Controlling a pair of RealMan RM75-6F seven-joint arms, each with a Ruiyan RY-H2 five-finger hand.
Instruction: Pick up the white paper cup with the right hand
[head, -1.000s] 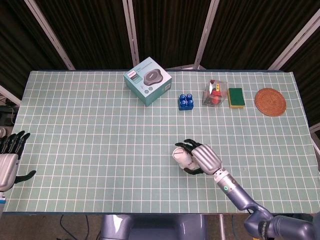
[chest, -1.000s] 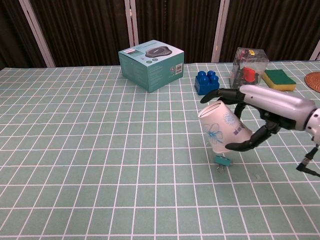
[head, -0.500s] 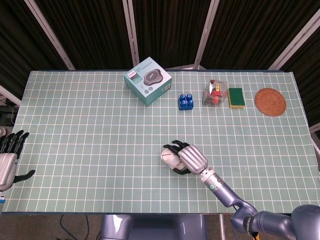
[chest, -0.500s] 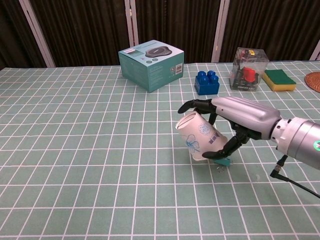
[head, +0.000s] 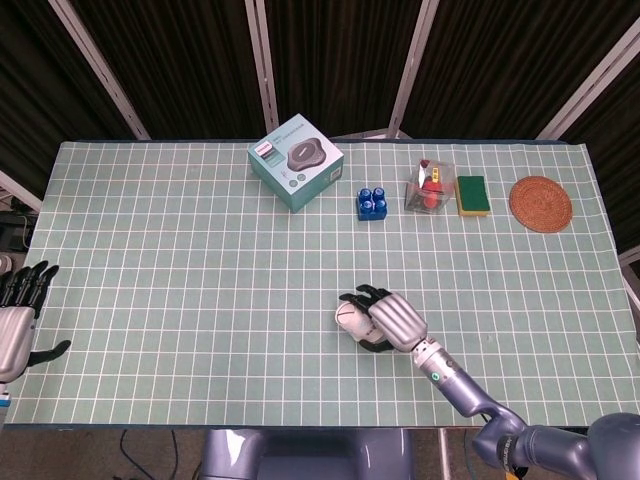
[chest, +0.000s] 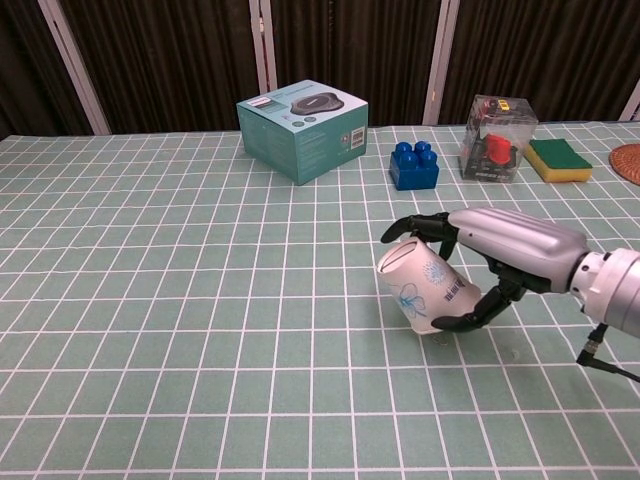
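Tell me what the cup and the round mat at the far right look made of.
Cup: apparently thin matte paper, white with a blue flower print, held tilted by the right robot hand. Mat: probably woven rattan or similar fibre, brown with ringed texture.

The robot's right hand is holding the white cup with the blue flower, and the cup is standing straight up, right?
Not quite. The right hand does hold the white cup with the blue flower, but the cup is tilted, its base facing up and to the left. The chest view shows it.

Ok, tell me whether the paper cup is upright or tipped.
Tipped: the white paper cup leans in the right hand, its base facing up and left.
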